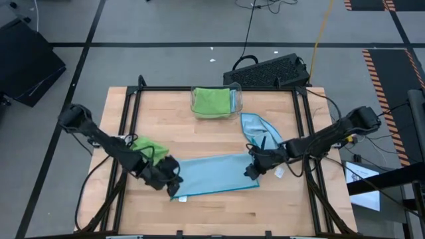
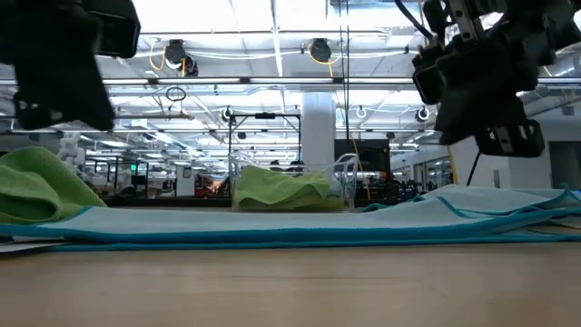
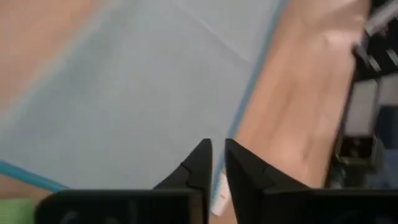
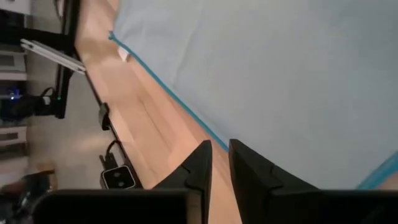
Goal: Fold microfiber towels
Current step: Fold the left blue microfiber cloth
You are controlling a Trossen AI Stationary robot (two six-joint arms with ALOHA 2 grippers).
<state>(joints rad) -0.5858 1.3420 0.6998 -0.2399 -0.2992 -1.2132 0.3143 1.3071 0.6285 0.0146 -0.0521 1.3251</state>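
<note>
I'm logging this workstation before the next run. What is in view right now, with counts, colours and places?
flat blue towel: one, light blue, spread along the table's near middle
crumpled blue towel: one, light blue, right of centre
loose green towel: one, lime green, bunched at left
clear plastic bin: one, far middle, holding green and blue towels
case with a handle: one, black, on the floor beyond the table
table: one, light wood
left gripper: over the flat towel's left end
right gripper: over its right end
</note>
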